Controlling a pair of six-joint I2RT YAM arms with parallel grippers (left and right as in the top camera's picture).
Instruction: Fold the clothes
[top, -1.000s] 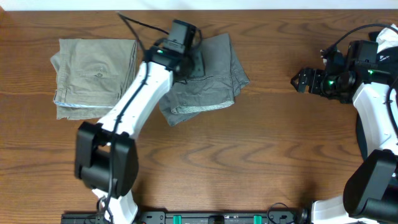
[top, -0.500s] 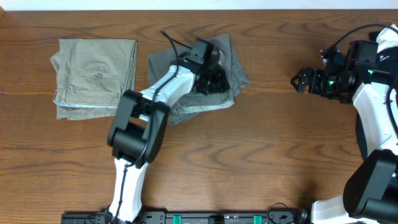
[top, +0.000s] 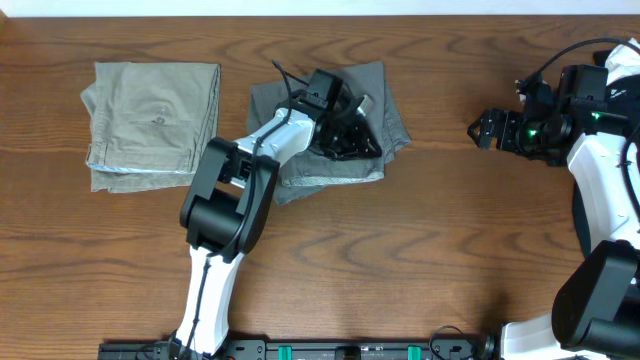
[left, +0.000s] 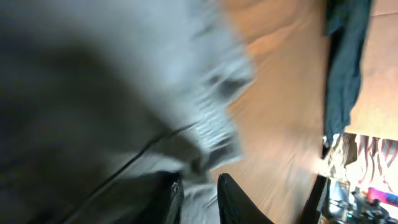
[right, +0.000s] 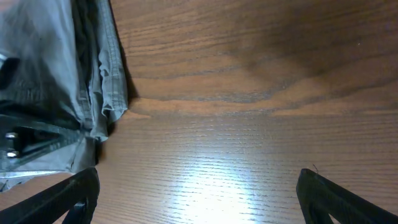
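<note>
Shorts (top: 385, 95), grey and wrinkled, lie under the left gripper (top: 350, 130), which we find clenched on a fold beside their stitched edge. Bare table (top: 450, 230) runs from that edge to the right gripper (top: 480, 130), spread wide, holding nothing. Khaki trousers (top: 150, 120) lie to the left of the left gripper, apart.

The shorts (top: 390, 100) are mid-grey woven cotton, wrinkled, folded into a rough bundle. They lie flat on the wood directly under my left gripper (top: 352, 135) and spread out past it on every side. A pinch of the cloth sits between my two narrowed fingers (left: 231, 200). Along the bundle's near edge, just beyond my gripper, several layers stack up and a paler stitched hem shows.
</note>
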